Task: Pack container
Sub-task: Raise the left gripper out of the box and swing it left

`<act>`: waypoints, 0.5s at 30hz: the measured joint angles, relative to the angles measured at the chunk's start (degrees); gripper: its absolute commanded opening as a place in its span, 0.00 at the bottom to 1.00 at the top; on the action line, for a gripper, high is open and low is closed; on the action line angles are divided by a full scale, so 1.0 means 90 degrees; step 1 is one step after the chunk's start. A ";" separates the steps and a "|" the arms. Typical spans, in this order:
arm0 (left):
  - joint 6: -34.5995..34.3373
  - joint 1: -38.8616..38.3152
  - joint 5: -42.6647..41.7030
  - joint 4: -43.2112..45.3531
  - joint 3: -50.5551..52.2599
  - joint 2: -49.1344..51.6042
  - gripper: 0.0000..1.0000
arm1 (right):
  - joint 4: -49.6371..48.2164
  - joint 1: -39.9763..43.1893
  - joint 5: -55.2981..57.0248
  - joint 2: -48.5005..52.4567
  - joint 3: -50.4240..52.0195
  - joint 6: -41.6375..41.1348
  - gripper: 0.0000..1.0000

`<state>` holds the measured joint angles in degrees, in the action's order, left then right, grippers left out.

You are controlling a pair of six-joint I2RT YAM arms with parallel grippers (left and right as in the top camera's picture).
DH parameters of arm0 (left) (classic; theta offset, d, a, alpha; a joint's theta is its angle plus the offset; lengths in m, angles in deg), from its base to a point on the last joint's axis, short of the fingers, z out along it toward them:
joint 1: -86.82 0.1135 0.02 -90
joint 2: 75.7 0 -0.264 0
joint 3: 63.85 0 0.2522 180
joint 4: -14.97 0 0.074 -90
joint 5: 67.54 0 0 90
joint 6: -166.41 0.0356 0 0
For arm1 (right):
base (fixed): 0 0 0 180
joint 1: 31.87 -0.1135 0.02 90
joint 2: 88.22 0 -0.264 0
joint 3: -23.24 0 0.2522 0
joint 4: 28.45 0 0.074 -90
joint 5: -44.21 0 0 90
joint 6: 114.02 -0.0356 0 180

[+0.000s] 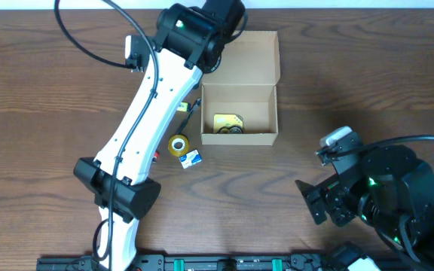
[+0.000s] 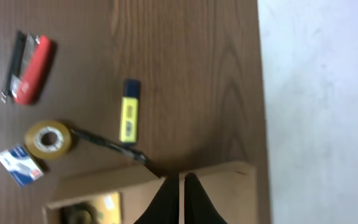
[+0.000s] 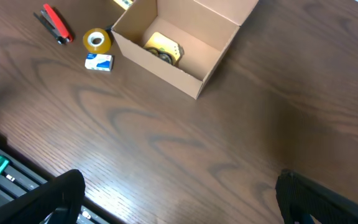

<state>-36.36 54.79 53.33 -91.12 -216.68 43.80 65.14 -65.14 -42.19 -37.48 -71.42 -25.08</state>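
The container (image 1: pixel 239 138) is a tan cardboard box, open, with its flap lid (image 1: pixel 255 56) laid back. A yellow item (image 1: pixel 228 124) lies inside it. My left gripper (image 1: pixel 215 34) hovers over the lid's far left corner. In the left wrist view its jaws (image 2: pixel 180 186) are shut and empty above the lid's edge (image 2: pixel 225 177). My right gripper (image 3: pixel 179 193) is open and empty, high above bare table near the front right (image 1: pixel 313 199). The right wrist view shows the box (image 3: pixel 166 65) from afar.
Left of the box lie a tape roll (image 2: pixel 50 139), a small blue-and-white box (image 2: pixel 18 165), a yellow highlighter (image 2: pixel 128 118), a red stapler (image 2: pixel 30 70) and a thin black pen-like item (image 2: pixel 107 143). The table's far edge (image 2: pixel 258 93) is close behind the lid.
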 measured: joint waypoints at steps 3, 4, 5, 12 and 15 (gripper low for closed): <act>0.0291 0.0046 0.0175 0.0000 0.0333 0.0000 0.06 | 0.0000 0.0000 0.0000 0.0000 0.0000 0.0000 0.99; 0.0369 0.0092 0.0189 0.0000 0.0493 0.0000 0.06 | 0.0000 0.0000 0.0000 0.0000 0.0000 0.0000 0.99; 0.0398 0.0129 0.0185 0.0000 0.0612 0.0000 0.06 | -0.0002 0.0000 0.0000 0.0000 0.0000 0.0002 0.99; 0.1428 0.0554 -0.0211 -0.0002 0.1919 0.0015 0.06 | -0.0002 0.0000 0.0000 0.0000 0.0000 0.0000 0.99; 0.2659 0.0899 -0.0692 -0.0002 0.2081 0.0073 0.06 | 0.0000 0.0000 0.0000 0.0000 0.0000 0.0000 0.99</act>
<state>-12.43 62.87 47.10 -91.15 -197.95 44.46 65.14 -65.14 -42.19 -37.48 -71.42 -25.08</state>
